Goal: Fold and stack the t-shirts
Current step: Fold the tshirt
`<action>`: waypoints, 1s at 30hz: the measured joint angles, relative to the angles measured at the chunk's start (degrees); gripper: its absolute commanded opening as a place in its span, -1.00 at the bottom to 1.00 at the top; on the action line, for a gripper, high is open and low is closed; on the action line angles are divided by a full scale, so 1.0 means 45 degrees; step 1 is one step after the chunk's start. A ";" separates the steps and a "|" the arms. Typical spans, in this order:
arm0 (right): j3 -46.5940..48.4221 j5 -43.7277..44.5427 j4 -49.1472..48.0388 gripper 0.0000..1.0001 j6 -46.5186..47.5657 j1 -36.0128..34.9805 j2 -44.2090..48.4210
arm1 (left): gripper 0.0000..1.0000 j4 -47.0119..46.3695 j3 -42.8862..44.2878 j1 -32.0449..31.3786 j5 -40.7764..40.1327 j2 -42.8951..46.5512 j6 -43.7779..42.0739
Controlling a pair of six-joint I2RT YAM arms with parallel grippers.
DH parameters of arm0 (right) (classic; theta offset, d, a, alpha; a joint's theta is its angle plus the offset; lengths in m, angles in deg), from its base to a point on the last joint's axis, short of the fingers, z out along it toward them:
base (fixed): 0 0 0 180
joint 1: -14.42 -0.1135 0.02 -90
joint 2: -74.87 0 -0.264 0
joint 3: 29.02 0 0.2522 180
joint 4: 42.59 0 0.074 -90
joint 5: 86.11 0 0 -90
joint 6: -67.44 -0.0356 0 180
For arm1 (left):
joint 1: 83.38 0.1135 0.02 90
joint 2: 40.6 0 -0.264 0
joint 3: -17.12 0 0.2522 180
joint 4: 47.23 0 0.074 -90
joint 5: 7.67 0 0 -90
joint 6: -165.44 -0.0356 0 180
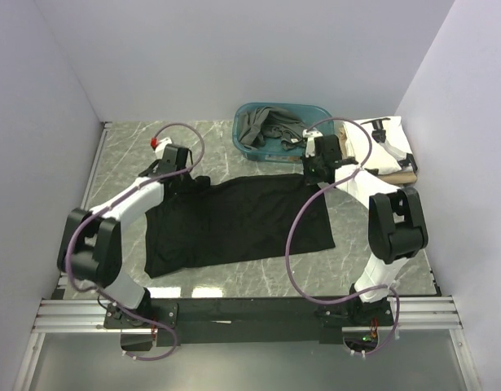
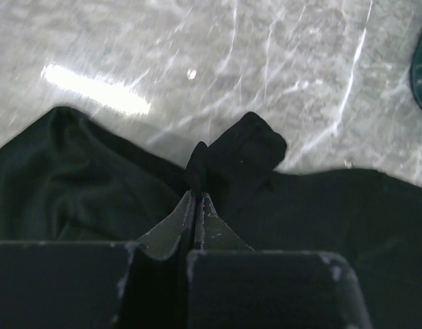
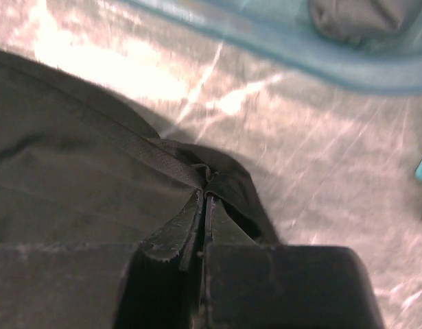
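A black t-shirt (image 1: pixel 238 221) lies spread on the marble table, wider than deep. My left gripper (image 1: pixel 187 181) is shut on its far left corner; in the left wrist view the gripper (image 2: pixel 197 195) pinches a bunched fold of the black t-shirt (image 2: pixel 241 147). My right gripper (image 1: pixel 313 174) is shut on its far right corner; in the right wrist view the gripper (image 3: pixel 206 193) pinches the hem of the black t-shirt (image 3: pixel 162 159). Dark grey t-shirts (image 1: pixel 262 125) lie crumpled in the tub. A white t-shirt with black print (image 1: pixel 390 140) lies folded at the far right on a tan one (image 1: pixel 401 173).
The teal plastic tub (image 1: pixel 243 145) stands at the back, right behind the black shirt's far edge; its rim shows in the right wrist view (image 3: pixel 348 68). White walls close the table on three sides. The arm bases stand at the near rail.
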State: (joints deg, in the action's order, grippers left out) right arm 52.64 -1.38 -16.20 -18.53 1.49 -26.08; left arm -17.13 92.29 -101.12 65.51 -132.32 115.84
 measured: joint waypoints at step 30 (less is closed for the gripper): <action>-0.3721 0.1535 -0.0753 -1.00 -0.2016 -0.0136 0.3657 | -0.99 0.3803 -0.5153 -0.2331 -0.2195 0.8665 0.4653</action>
State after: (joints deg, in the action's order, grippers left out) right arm 35.90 5.52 -19.59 -27.60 0.88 -9.62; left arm -0.02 69.10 -111.61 55.63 -93.33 136.78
